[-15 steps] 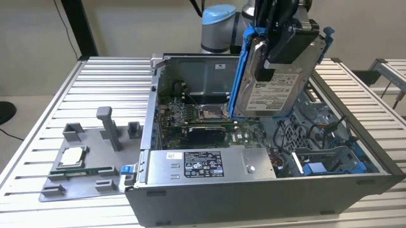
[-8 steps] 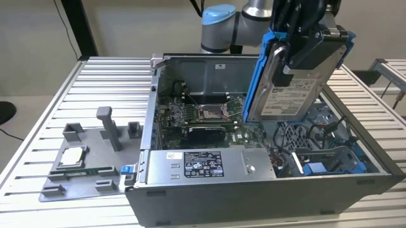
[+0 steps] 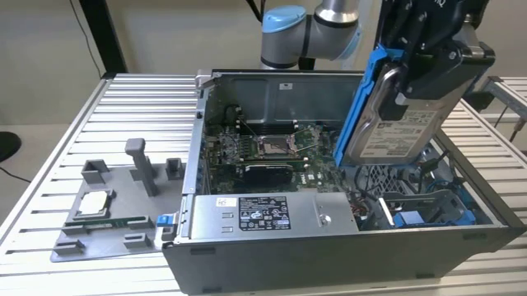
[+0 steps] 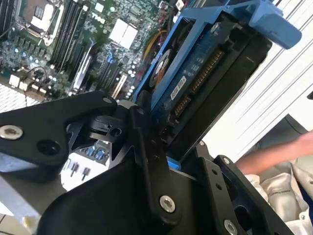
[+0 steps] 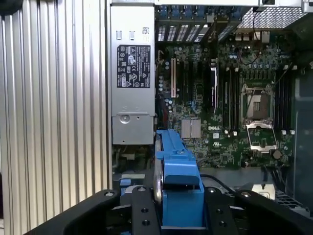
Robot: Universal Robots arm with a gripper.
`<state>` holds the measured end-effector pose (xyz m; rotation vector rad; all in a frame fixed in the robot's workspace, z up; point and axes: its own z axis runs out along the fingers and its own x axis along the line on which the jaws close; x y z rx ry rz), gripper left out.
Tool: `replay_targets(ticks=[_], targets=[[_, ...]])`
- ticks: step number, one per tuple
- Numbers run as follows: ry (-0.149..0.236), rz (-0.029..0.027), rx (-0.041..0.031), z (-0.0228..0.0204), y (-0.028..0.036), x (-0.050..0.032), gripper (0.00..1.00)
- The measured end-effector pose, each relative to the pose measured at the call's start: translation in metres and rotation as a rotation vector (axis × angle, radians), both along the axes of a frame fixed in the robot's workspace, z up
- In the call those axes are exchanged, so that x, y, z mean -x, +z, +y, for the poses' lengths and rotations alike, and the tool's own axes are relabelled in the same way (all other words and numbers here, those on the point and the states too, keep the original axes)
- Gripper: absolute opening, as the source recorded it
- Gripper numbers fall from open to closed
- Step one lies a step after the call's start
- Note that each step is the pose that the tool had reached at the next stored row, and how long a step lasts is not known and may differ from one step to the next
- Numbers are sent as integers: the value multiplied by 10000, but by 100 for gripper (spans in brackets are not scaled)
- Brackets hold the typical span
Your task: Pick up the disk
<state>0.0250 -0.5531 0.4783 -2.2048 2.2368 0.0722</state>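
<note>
We see the arm's black gripper [image 3: 424, 68] clamped on the disk [image 3: 403, 126], one silver-grey hard drive held on edge and tilted in the air above the open computer case [image 3: 346, 246], toward the exterior view's right. Two black fingers [image 5: 142, 215] close on either side of the disk's blue frame [image 5: 178, 183] in the first wrist view, and in the second wrist view the disk's underside [image 4: 205, 83] shows one circuit board with a row of connector pins and a small white sticker whose print we cannot read. On the disk's upper face sits one white label [image 3: 403, 139], its lines too fine for us to make out. Below the disk, inside the case, lie one green motherboard [image 3: 272, 151] with a single silver processor socket [image 5: 258, 105], and one grey power supply box [image 3: 272, 213] bearing a black-and-white label [image 3: 265, 214] that is likewise unreadable. Beside the case, on the exterior view's left, one grey fixture plate [image 3: 111, 216] rests on the ribbed metal table [image 3: 140, 105], carrying one small square silver chip [image 3: 92, 202]. A person's arm [image 4: 274, 154] appears at the edge of the second wrist view.
</note>
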Motion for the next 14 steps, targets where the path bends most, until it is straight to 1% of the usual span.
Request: replay_targets(ticks=[6, 8, 11, 14], targets=[[0, 15, -1, -146, -2, -130, 0], [0, 20, 0, -182, -5, -176, 0], [1, 24, 0, -200, -14, -255, 0], [0, 23, -2, -205, -28, -302, 0]])
